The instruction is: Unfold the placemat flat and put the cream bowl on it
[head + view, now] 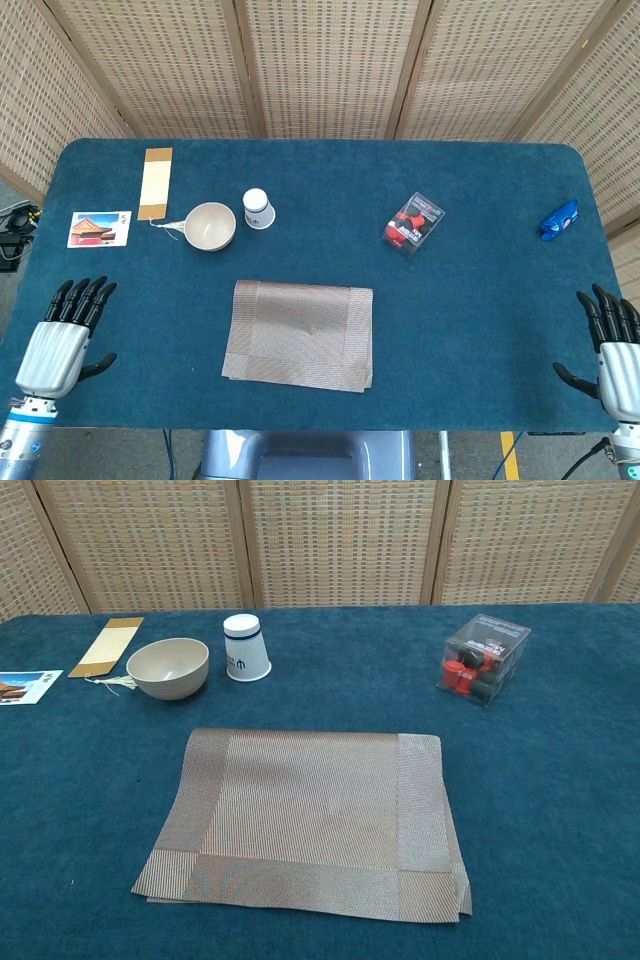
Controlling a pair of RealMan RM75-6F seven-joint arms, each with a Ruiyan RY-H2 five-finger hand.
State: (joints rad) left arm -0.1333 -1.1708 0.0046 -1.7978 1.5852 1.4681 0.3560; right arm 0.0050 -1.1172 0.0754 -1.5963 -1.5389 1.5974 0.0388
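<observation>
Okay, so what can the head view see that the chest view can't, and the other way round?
Only the head view shows the left hand and right hand, both open at the near table edge, plus the blue object at far right. The chest view more clearly shows the folded placemat's doubled layers at its near right corner and the print on the upturned paper cup. Both show the cream bowl, postcard, bookmark and clear box.
</observation>
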